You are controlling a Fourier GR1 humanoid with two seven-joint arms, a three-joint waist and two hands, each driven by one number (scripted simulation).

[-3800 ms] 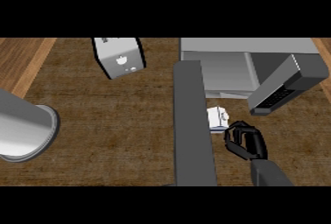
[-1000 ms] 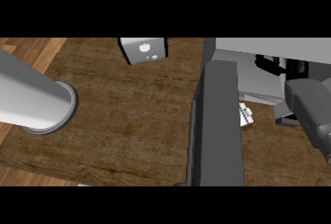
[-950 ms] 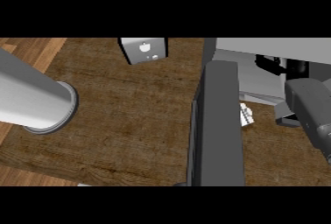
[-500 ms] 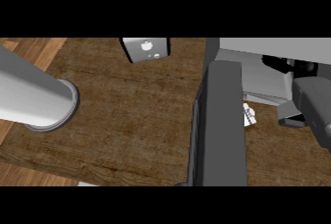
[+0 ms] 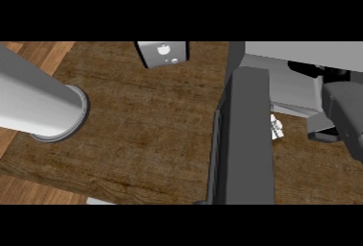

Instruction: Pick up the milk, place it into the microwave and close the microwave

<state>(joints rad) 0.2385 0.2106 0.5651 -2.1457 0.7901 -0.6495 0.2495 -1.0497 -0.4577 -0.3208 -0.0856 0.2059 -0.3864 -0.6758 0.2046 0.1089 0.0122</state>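
The microwave (image 5: pixel 297 89) stands at the upper right with its pale inside showing. Its dark grey door (image 5: pixel 245 139) hangs wide open and runs down the middle of the view. Of the milk (image 5: pixel 276 128) only a small white piece shows, tucked against the door's right edge just below the opening. My right forearm comes in from the right edge, and my right hand (image 5: pixel 315 72) is black and partly hidden inside the microwave's opening. It sits above the milk and apart from it. My left hand does not show.
A large grey cylinder (image 5: pixel 35 105) with a rimmed end lies over the counter's left side. A small silver appliance (image 5: pixel 164 54) stands at the back. The wooden counter top (image 5: pixel 142 134) ends at a front edge at the lower left.
My right forearm and hand have drifted a little to the right. Less of the milk shows beside the door than a second ago. The door has shifted slightly to the right in the view.
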